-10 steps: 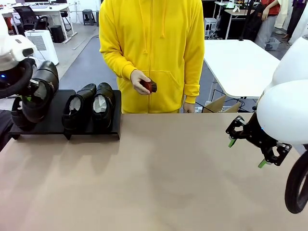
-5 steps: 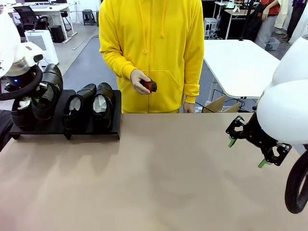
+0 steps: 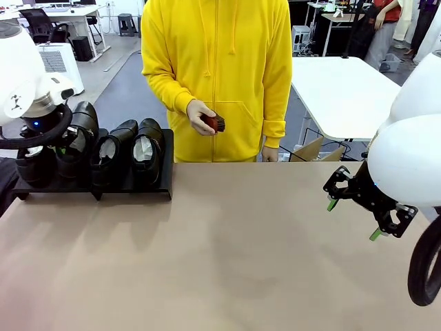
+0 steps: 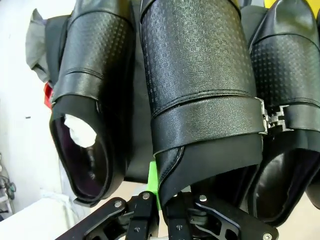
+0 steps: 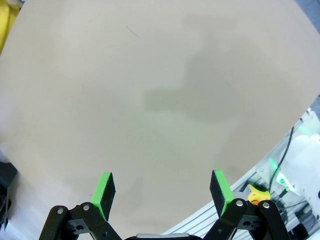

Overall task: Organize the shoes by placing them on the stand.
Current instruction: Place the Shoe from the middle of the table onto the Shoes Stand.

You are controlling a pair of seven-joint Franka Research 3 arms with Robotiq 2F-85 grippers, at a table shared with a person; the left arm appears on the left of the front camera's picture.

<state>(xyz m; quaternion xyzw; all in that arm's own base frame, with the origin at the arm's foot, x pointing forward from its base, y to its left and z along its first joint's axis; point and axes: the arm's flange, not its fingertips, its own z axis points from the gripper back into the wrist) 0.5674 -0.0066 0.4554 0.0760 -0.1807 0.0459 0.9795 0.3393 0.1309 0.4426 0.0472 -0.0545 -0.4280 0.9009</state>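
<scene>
The black stand point(image 3: 131, 191) sits at the table's far left. On it rest one glossy black shoe point(image 3: 33, 165) at the left end and two more point(image 3: 110, 155) point(image 3: 146, 152) side by side at the right. My left gripper point(image 3: 63, 141) is shut on the heel rim of another shoe point(image 3: 81, 134), held low in the gap between them. In the left wrist view that textured shoe point(image 4: 195, 100) fills the middle, a green pad point(image 4: 153, 180) pressed on its rim, with neighbouring shoes point(image 4: 92, 100) point(image 4: 290, 100) on either side. My right gripper point(image 3: 355, 217) point(image 5: 162, 187) hangs open above the bare table.
A person in a yellow hoodie point(image 3: 220, 76) stands at the far edge and holds a small reddish-brown object point(image 3: 213, 123) in one hand. The tan table point(image 3: 241, 262) stretches wide between stand and right arm. A white table point(image 3: 344, 89) stands behind on the right.
My left gripper has carried its shoe to the right and down, into the gap between the shoes on the stand. The right arm and the person's hand have stayed put.
</scene>
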